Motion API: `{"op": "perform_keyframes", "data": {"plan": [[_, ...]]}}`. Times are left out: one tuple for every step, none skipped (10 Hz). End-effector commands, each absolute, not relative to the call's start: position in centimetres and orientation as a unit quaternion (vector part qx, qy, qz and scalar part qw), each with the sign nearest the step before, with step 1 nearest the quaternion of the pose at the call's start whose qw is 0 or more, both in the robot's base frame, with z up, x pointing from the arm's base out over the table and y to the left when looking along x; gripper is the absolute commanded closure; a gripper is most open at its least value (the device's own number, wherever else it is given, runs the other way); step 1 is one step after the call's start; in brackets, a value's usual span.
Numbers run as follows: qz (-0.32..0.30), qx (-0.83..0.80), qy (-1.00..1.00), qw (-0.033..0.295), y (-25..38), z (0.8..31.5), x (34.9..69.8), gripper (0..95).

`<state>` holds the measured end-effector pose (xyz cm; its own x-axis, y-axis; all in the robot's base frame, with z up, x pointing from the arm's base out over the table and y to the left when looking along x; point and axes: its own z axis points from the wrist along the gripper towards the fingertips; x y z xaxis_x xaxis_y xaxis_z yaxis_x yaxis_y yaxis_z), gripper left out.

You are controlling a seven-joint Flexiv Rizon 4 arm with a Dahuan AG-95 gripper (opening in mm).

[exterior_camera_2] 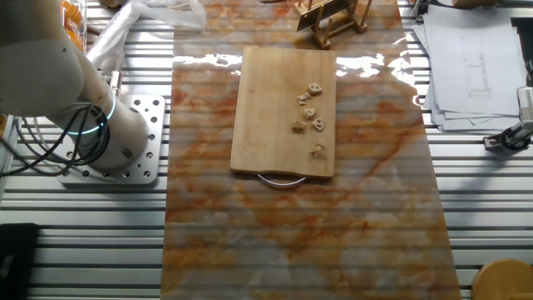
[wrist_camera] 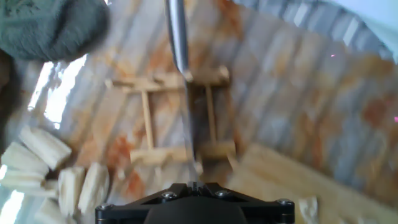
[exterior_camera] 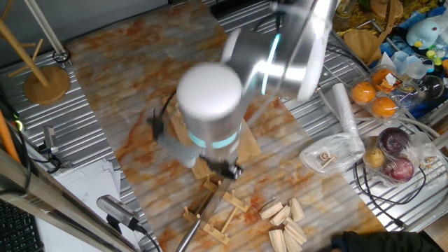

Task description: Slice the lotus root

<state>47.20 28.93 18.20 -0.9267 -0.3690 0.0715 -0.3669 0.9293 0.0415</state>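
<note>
Right, nearest first, hand view: gripper (exterior_camera: 225,168) passing over the wooden knife rack (wrist_camera: 147,118), knife (wrist_camera: 186,112) lying lengthwise across its rails, steel handle pointing away from the hand. Fingers closed or nearly so, but motion-blurred in the one fixed view, so cannot tell whether clamped on the blade end. Pale wooden wedge blocks (wrist_camera: 37,149) heaped just beside the rack; not the task item.

Further out: corner of the cutting board (exterior_camera_2: 266,108) just past the rack. Lotus root slices (exterior_camera_2: 310,112) scattered in a loose cluster on the board's right half, apart from each other, none touching the edge. No uncut stub visible anywhere.

Judgement on step: cutting looks finished, work now at the rack, with the knife. Next move calls for confirming the knife rests stable on both rails and clear of the fingers, then moving off towards the board.

View differences: only the other fixed view shows the slices clearly, but misses the gripper entirely, base only. One fixed view hides most of the board behind the arm, yet shows the full knife length plus far clutter such as oranges (exterior_camera: 374,98).
</note>
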Motion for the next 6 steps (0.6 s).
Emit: {"op": "perform_keyframes", "data": {"plan": [[-0.031, 0.157, -0.986, 0.045, 26.0, 19.6, 44.1, 95.0], [-0.032, 0.151, -0.987, 0.045, 25.4, 19.7, 42.8, 95.0], [-0.034, 0.139, -0.989, 0.045, 24.9, 19.6, 41.5, 95.0], [-0.034, 0.134, -0.989, 0.045, 24.8, 19.5, 41.0, 95.0], [-0.033, 0.13, -0.99, 0.045, 24.8, 19.0, 40.1, 95.0], [-0.033, 0.132, -0.99, 0.045, 24.8, 18.9, 39.9, 95.0]]}}
